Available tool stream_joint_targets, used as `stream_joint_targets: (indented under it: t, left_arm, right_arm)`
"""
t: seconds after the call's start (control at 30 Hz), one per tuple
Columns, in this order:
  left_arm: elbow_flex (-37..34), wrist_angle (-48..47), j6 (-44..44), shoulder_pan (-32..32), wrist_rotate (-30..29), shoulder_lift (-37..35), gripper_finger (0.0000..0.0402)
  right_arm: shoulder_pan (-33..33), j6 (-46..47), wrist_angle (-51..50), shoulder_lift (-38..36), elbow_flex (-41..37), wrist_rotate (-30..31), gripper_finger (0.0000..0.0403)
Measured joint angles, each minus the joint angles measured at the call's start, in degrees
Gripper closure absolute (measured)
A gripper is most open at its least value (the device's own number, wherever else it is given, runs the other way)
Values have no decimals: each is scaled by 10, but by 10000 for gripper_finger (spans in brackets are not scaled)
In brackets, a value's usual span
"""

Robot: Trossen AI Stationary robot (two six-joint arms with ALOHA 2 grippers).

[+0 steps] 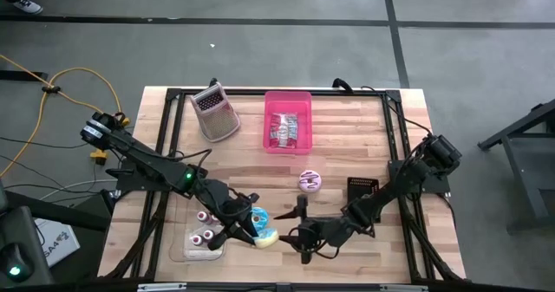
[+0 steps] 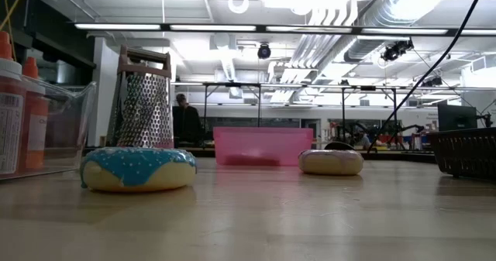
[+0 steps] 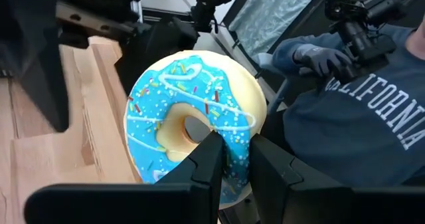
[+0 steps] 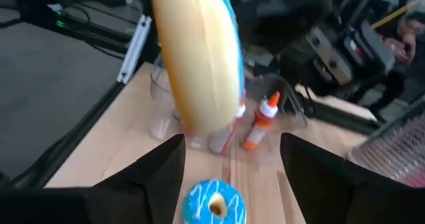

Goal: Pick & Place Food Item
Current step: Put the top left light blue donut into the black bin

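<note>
Pincer on your left [image 3: 234, 159] is clamped on a blue-frosted sprinkled donut [image 3: 192, 117], held on edge above the wooden surface [image 1: 347, 145]. Your right pincer [image 1: 299, 233] stands apart just beside it. A second blue donut [image 2: 138, 169] lies flat below.

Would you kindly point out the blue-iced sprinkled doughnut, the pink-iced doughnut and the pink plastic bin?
blue-iced sprinkled doughnut [image 3: 192, 124], left wrist view, on the icing beside its hole.
pink-iced doughnut [image 1: 310, 182], high view, on its iced top.
pink plastic bin [image 1: 287, 97], high view, on its far rim.
</note>
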Motion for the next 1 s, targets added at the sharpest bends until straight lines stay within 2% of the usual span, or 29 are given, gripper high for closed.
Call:
stream_joint_targets:
  t: [0.43,0.77,1.0]
  left_arm:
    - [0,7,-6,0,0,0,345]
    - [0,25,-6,0,1,0,345]
    - [0,20,-6,0,1,0,345]
  right_arm:
    - [-7,-43,78,0,0,-77,167]
    - [-32,-45,105,0,0,-159,167]
    - [-26,-45,104,0,0,-163,167]
